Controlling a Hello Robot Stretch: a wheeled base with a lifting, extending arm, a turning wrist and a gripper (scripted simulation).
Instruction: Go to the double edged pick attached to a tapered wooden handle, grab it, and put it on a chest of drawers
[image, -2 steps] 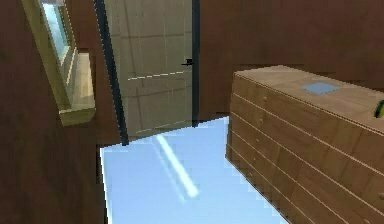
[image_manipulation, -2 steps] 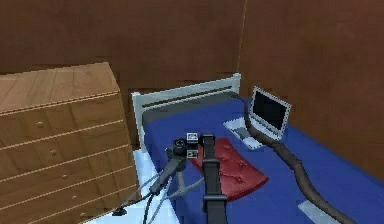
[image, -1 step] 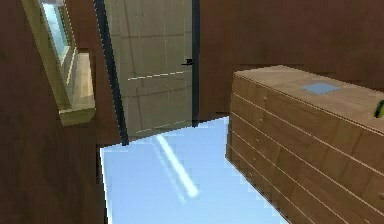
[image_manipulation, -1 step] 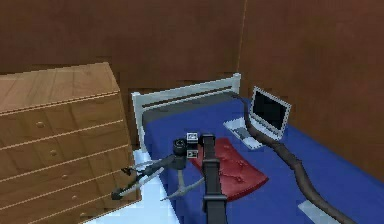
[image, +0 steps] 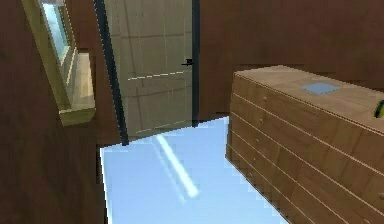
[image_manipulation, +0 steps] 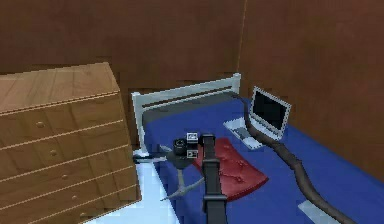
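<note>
- Forward view: a wooden chest of drawers (image: 300, 140) with a light plank top stands at the right; a small pale blue-grey square (image: 322, 88) lies flat on its top, and a small green object (image: 380, 108) sits at the top's far right edge.
- A beige panelled door (image: 150, 60) in a dark frame is shut straight ahead; a pale wood-framed window (image: 62, 55) sits in the dark brown wall at the left; the pale blue floor (image: 170, 175) runs between them.
- Arm side view: the dark square arm bar (image_manipulation: 213, 192) rises from the bottom edge; the gripper (image_manipulation: 160, 154) lies between the chest of drawers (image_manipulation: 60, 140) and a blue-covered bed (image_manipulation: 200, 130) with a white headboard.
- A thin pale slanted stick (image_manipulation: 180, 186), possibly the pick's handle, shows just below the gripper, in front of the blue bed cover near its left edge; whether the gripper holds it cannot be told; the finger spacing cannot be told either.
- On the bed: an open grey laptop (image_manipulation: 265, 115), a red cushion (image_manipulation: 238, 168), and a dark curved branch-like stick.
</note>
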